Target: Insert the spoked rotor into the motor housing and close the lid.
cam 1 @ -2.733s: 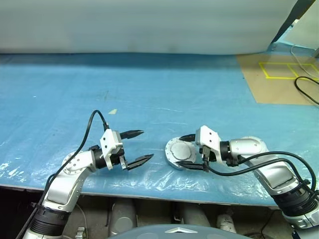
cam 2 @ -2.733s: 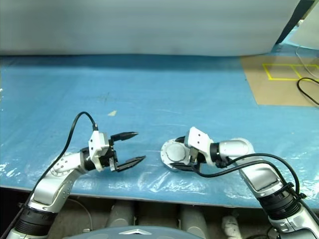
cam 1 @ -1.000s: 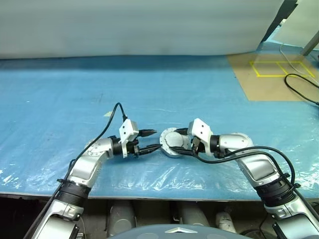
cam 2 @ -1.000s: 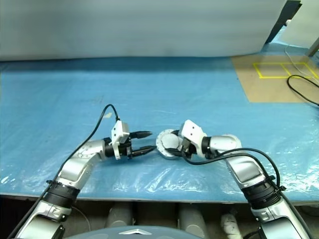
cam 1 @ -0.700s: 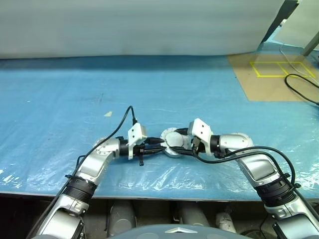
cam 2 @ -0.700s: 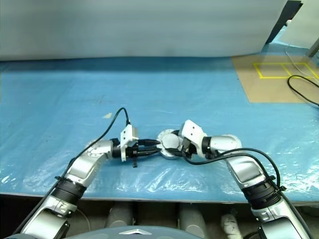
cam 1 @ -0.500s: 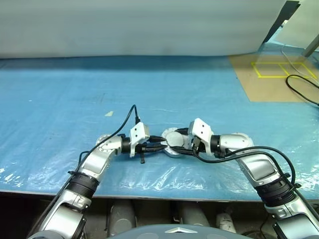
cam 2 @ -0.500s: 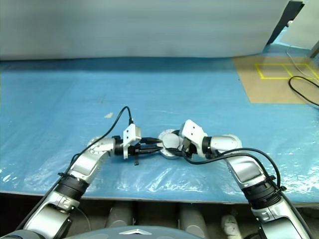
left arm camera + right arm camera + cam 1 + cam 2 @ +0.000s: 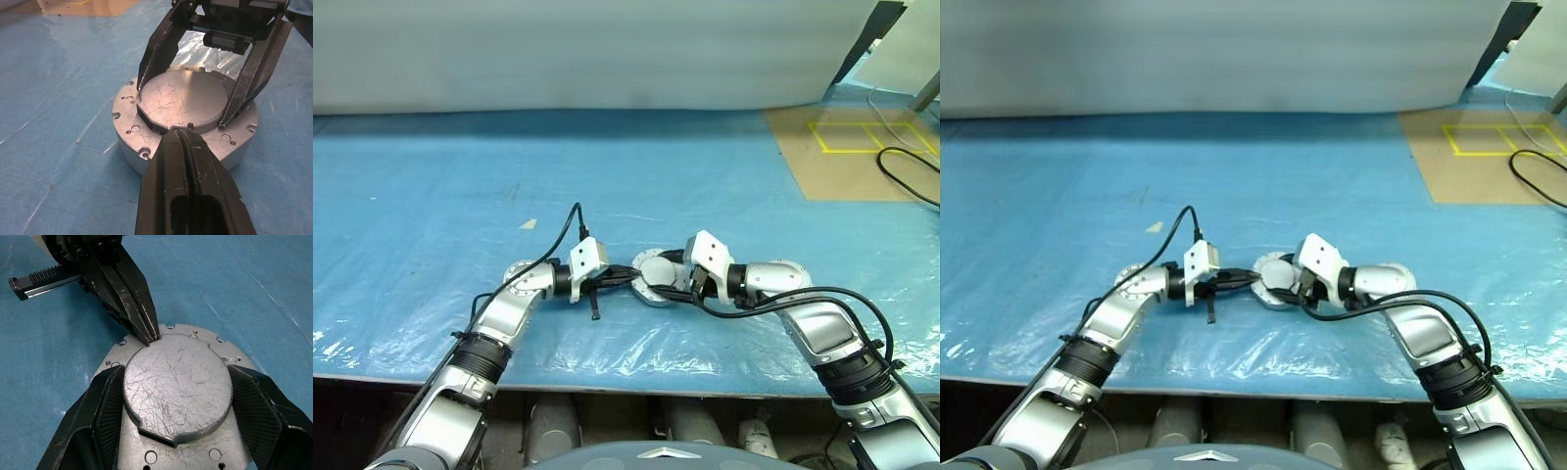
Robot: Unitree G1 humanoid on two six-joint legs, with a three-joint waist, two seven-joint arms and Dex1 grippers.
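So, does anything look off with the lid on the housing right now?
The lid lies flat on the housing, but a dark notch-shaped gap shows at one edge, so it may not be fully aligned. The right end effector straddles the lid; the shut left end effector has its tip at the lid's rim. Nothing looks damaged.

You see a scratched plain grey lid [image 9: 177, 387] on silver-grey motor housing [image 9: 134, 132]; blue sheet [image 9: 460, 166] beneath; black fingers [image 9: 105, 411].

The lid [image 9: 177, 387] — a plain, scratched grey disc — sits flat on the round silver motor housing [image 9: 128, 128], on the blue surface [image 9: 460, 176]
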